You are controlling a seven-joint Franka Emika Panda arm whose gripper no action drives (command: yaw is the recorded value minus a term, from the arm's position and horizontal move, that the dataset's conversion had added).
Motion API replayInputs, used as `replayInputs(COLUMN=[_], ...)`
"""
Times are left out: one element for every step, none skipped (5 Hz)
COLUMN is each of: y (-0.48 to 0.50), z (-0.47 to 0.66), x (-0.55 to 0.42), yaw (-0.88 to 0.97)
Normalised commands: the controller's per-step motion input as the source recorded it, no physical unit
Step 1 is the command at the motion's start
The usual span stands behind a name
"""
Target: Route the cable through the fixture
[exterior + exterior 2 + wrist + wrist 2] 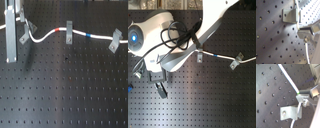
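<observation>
Cable (50, 35) is running as one thin white line across the upper part of the first exterior view, from the gripper (11, 59) at the upper left, sagging and rising through the middle, out to the right edge. It is carrying a red band (61, 30) and a blue band (88, 35). I am judging it light and limp — it is bending into soft curves between supports, so it will follow wherever it is led and will slump when let go; the jacket looks smooth and probably a little slippery. The best hold, I think, is close to the end being fed, just short of a clip, so that the free length stays short and steerable.

Counting in the first exterior view: one cable, three metal clips (69, 31) standing on the perforated board (65, 95), two coloured bands, one arm.

In the second wrist view the fingertips (303, 97) are appearing to be pinching the cable right where a green mark (299, 93) sits, just beside one clip (291, 112) — the strand is entering the tips and leaving below them, so I am taking the jaws to be clamped on it.
</observation>
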Motion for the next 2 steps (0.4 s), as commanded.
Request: replayInputs(y=[-0.04,0.018], z=[0.29,0.15], x=[-0.277,-0.074], yaw=[0.0,0.0])
